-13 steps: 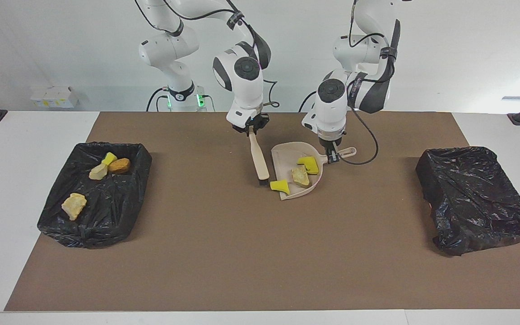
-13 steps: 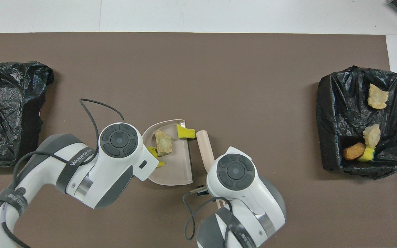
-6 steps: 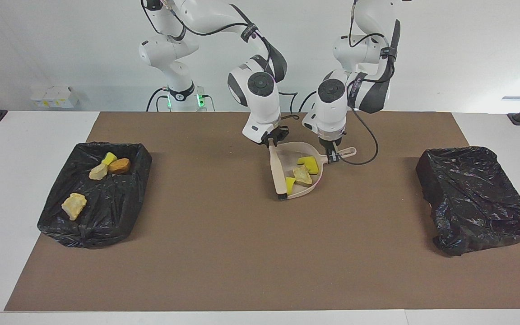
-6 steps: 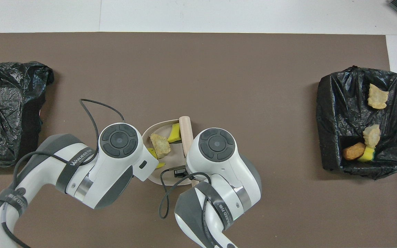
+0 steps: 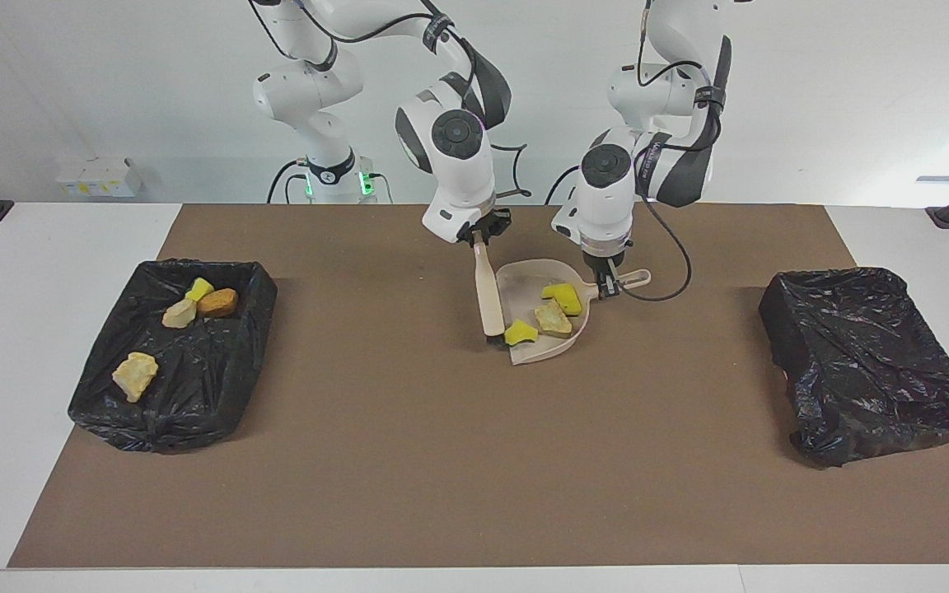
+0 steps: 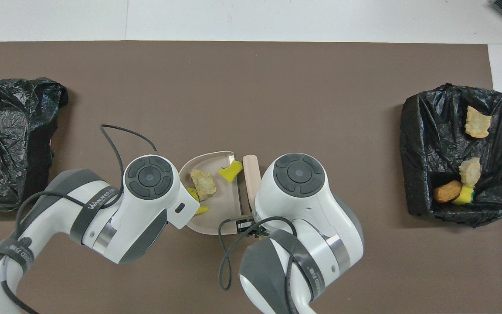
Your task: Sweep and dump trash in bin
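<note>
Three small torn foam chunks [image 5: 553,311] lie in the beige plastic dustpan [image 5: 524,280] mid-table, the beige brush [image 5: 488,292] just beside it toward the right arm's end, between two black-lined bins [image 5: 186,395] [image 5: 870,362].

I see two white arms with rounded shells, dark grey bands at the joints and round dark caps on the wrists. Black cables run along both arms, and the left arm [image 6: 98,218] carries grey lettering. A green light glows at the right arm [image 5: 310,99] base.
</note>
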